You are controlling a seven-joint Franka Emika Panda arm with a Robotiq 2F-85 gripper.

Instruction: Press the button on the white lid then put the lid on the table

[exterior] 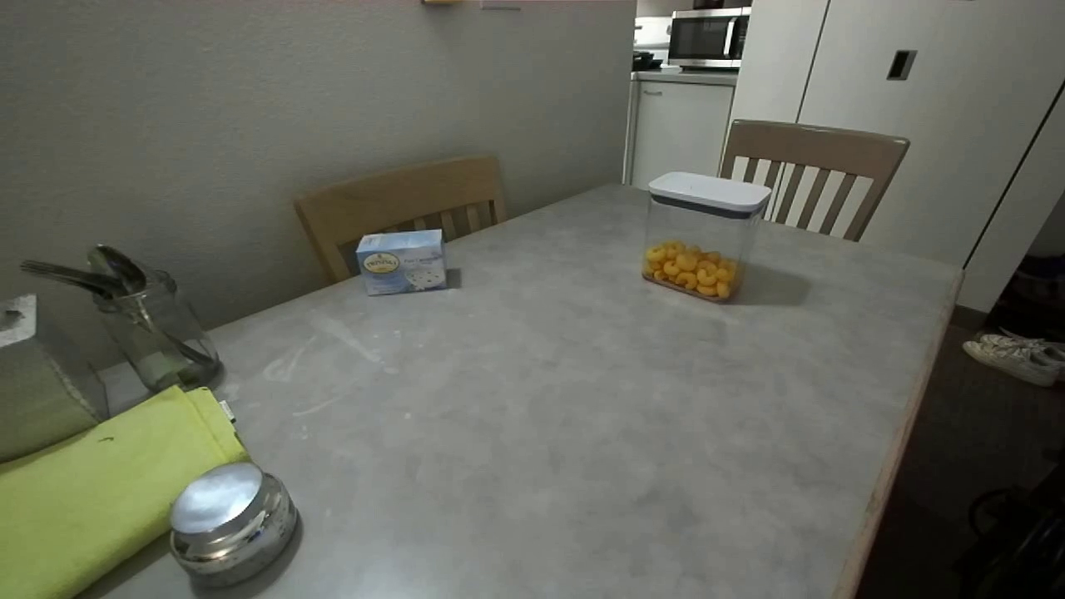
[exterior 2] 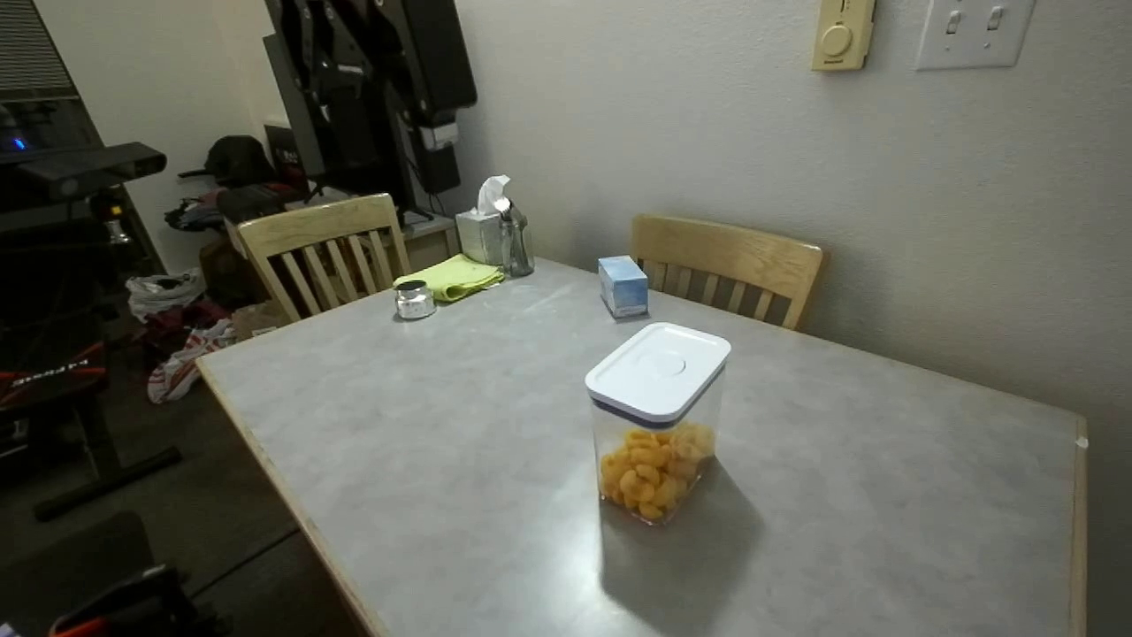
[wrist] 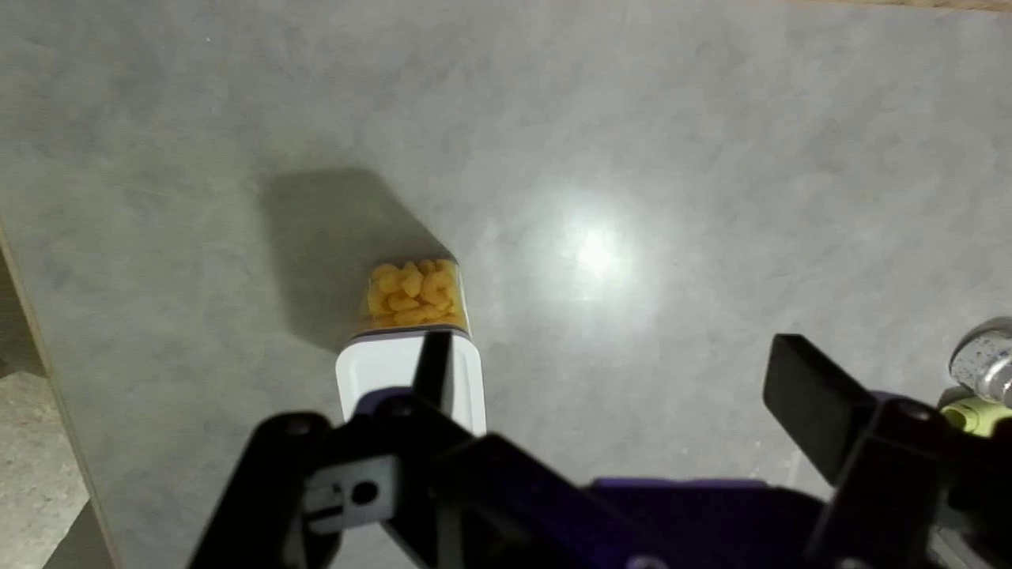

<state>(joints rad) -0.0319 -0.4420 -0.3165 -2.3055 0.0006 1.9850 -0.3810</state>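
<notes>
Plain grey wall (exterior: 250,91), mottled grey table (exterior: 532,416). I'm seeing the clear container (exterior: 703,226) with orange pieces (exterior: 689,268) at roughly 2 o'clock in an exterior view, white lid (exterior: 709,191) sitting on it, button (exterior 2: 663,364) mid-lid. Glass jar (exterior: 150,353) of cutlery (exterior: 121,270) at 9, metal jar (exterior: 237,528) around 8. In the wrist view, the gripper (wrist: 613,363) has its jaws well apart.
</notes>
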